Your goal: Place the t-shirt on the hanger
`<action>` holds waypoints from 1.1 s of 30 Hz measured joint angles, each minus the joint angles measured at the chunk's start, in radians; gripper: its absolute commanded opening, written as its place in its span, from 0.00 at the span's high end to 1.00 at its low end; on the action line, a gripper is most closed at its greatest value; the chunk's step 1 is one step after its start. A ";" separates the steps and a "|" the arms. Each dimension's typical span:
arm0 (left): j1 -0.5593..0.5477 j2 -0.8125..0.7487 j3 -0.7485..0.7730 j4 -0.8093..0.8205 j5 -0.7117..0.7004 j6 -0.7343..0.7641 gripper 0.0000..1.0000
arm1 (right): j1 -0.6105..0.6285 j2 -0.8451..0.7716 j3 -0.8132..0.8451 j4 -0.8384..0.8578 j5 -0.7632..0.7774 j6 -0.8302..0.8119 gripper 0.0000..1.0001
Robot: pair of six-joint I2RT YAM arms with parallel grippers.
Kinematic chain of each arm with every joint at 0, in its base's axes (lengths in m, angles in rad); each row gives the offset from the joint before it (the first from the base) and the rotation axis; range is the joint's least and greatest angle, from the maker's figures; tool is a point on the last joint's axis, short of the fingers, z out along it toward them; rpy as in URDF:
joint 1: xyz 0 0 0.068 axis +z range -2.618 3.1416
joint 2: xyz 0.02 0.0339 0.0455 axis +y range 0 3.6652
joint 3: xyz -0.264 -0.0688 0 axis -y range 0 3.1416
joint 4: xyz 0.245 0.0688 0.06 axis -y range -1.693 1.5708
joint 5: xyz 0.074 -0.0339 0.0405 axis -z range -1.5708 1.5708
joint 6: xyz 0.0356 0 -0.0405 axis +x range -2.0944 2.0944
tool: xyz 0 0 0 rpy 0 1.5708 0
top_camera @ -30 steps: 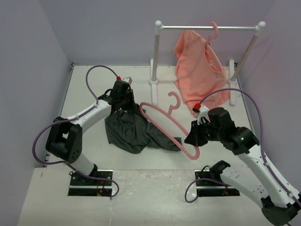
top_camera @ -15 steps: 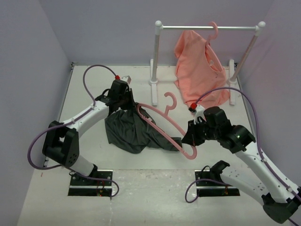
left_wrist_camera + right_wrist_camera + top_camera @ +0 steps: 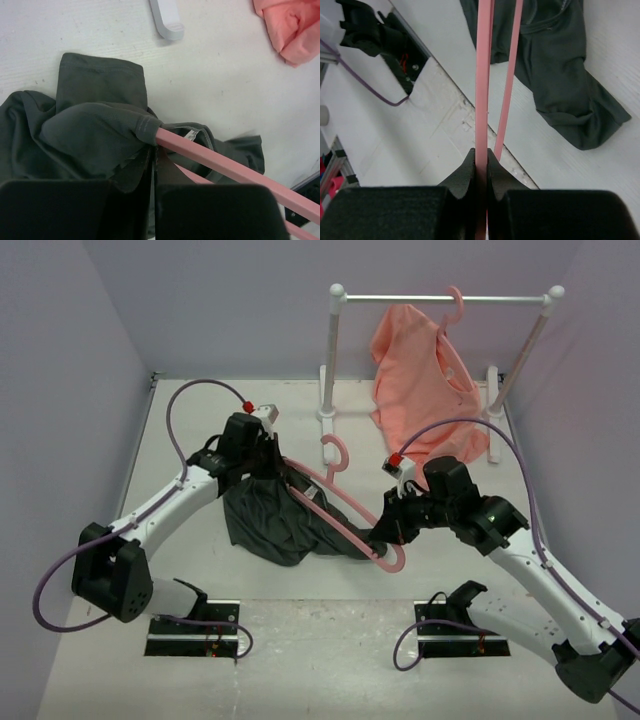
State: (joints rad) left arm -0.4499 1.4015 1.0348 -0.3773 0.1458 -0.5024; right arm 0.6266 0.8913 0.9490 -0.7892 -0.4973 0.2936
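The dark grey t-shirt (image 3: 275,520) lies bunched on the table, left of centre. My left gripper (image 3: 262,462) is shut on its fabric near the neck and holds that part up; the grip shows in the left wrist view (image 3: 152,157). The pink hanger (image 3: 340,510) slants across the shirt, and its left arm goes into the neck opening (image 3: 150,131) beside the white tag (image 3: 190,133). My right gripper (image 3: 385,535) is shut on the hanger's right end, seen in the right wrist view (image 3: 481,155). The hook (image 3: 333,450) points toward the rail.
A white rail (image 3: 445,300) on two feet stands at the back, with a salmon-pink garment (image 3: 420,380) on a second pink hanger (image 3: 455,302). One rail foot (image 3: 167,17) shows in the left wrist view. Purple walls close in the table.
My right gripper moved the hanger left and its left arm slid into the shirt's neck. My left gripper shifted slightly left, still holding the fabric.
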 measured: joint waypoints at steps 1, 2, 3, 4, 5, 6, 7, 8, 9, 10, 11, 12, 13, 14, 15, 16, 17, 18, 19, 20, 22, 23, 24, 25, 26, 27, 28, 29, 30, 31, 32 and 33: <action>-0.010 -0.020 0.000 -0.015 0.004 0.015 1.00 | 0.001 0.000 -0.006 0.015 -0.026 -0.001 1.00; -0.025 -0.042 0.001 -0.030 0.004 0.030 1.00 | 0.001 -0.001 -0.012 0.032 -0.047 0.000 1.00; -0.046 -0.065 0.001 -0.044 0.005 0.043 1.00 | 0.000 -0.001 -0.020 0.052 -0.066 0.001 1.00; -0.071 -0.092 0.003 -0.060 0.007 0.055 1.00 | -0.001 -0.001 -0.027 0.072 -0.081 0.003 1.00; -0.097 -0.120 0.005 -0.077 0.007 0.067 1.00 | -0.001 -0.001 -0.033 0.089 -0.092 0.006 1.00; -0.120 -0.145 0.009 -0.092 0.006 0.076 1.00 | -0.001 -0.001 -0.039 0.106 -0.101 0.009 1.00; -0.140 -0.172 0.015 -0.106 0.007 0.084 1.00 | -0.001 -0.001 -0.042 0.119 -0.107 0.012 1.00; -0.156 -0.197 0.022 -0.118 0.007 0.091 1.00 | -0.001 -0.001 -0.046 0.134 -0.112 0.016 1.00; -0.166 -0.220 0.029 -0.127 0.007 0.098 1.00 | -0.001 -0.001 -0.050 0.154 -0.116 0.024 1.00; -0.171 -0.240 0.035 -0.134 0.007 0.102 1.00 | -0.001 -0.002 -0.058 0.182 -0.118 0.034 1.00; -0.174 -0.260 0.041 -0.140 0.007 0.104 1.00 | 0.001 -0.003 -0.068 0.211 -0.119 0.044 1.00; -0.176 -0.279 0.046 -0.145 0.009 0.105 1.00 | 0.003 -0.005 -0.081 0.244 -0.119 0.057 1.00; -0.179 -0.296 0.051 -0.151 0.012 0.106 1.00 | 0.007 -0.012 -0.101 0.285 -0.118 0.072 1.00; -0.183 -0.311 0.057 -0.157 0.017 0.107 1.00 | 0.014 -0.022 -0.125 0.324 -0.115 0.084 1.00; -0.187 -0.324 0.064 -0.162 0.024 0.108 1.00 | 0.020 -0.032 -0.147 0.352 -0.113 0.094 1.00; -0.194 -0.332 0.074 -0.173 0.031 0.113 1.00 | 0.030 -0.043 -0.170 0.387 -0.105 0.106 1.00; -0.203 -0.338 0.086 -0.187 0.039 0.121 1.00 | 0.042 -0.056 -0.193 0.425 -0.094 0.119 1.00; -0.213 -0.337 0.105 -0.198 0.046 0.126 1.00 | 0.057 -0.068 -0.215 0.471 -0.080 0.130 1.00; -0.224 -0.336 0.125 -0.212 0.052 0.134 1.00 | 0.071 -0.076 -0.230 0.505 -0.067 0.138 1.00; -0.236 -0.333 0.148 -0.228 0.058 0.144 1.00 | 0.085 -0.081 -0.237 0.529 -0.055 0.144 1.00; -0.263 -0.327 0.190 -0.258 0.057 0.161 1.00 | 0.113 -0.075 -0.239 0.576 -0.021 0.148 1.00; -0.276 -0.323 0.211 -0.273 0.053 0.169 1.00 | 0.128 -0.069 -0.238 0.600 -0.001 0.147 1.00; -0.288 -0.320 0.231 -0.287 0.047 0.177 1.00 | 0.145 -0.061 -0.238 0.620 0.023 0.146 1.00; -0.297 -0.319 0.246 -0.300 0.040 0.182 1.00 | 0.157 -0.054 -0.238 0.635 0.040 0.147 1.00; -0.304 -0.319 0.259 -0.312 0.033 0.187 1.00 | 0.167 -0.048 -0.238 0.650 0.057 0.147 1.00; -0.307 -0.321 0.268 -0.322 0.028 0.193 1.00 | 0.172 -0.046 -0.238 0.662 0.069 0.146 1.00; -0.310 -0.322 0.276 -0.331 0.022 0.198 1.00 | 0.177 -0.045 -0.238 0.674 0.080 0.145 1.00; -0.311 -0.323 0.287 -0.347 0.011 0.202 1.00 | 0.179 -0.047 -0.241 0.692 0.095 0.146 1.00; -0.311 -0.321 0.306 -0.369 -0.008 0.206 1.00 | 0.180 -0.053 -0.247 0.713 0.113 0.146 1.00; -0.311 -0.319 0.328 -0.392 -0.029 0.210 0.82 | 0.180 -0.060 -0.254 0.733 0.133 0.145 1.00; -0.311 -0.315 0.356 -0.417 -0.055 0.214 0.52 | 0.180 -0.073 -0.272 0.769 0.149 0.147 1.00; -0.311 -0.310 0.388 -0.444 -0.083 0.219 0.07 | 0.180 -0.090 -0.295 0.810 0.164 0.148 1.00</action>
State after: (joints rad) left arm -0.7609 1.0913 1.4232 -0.8216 0.0630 -0.2831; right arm 0.8070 0.8009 0.6543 0.0207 -0.3334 0.4417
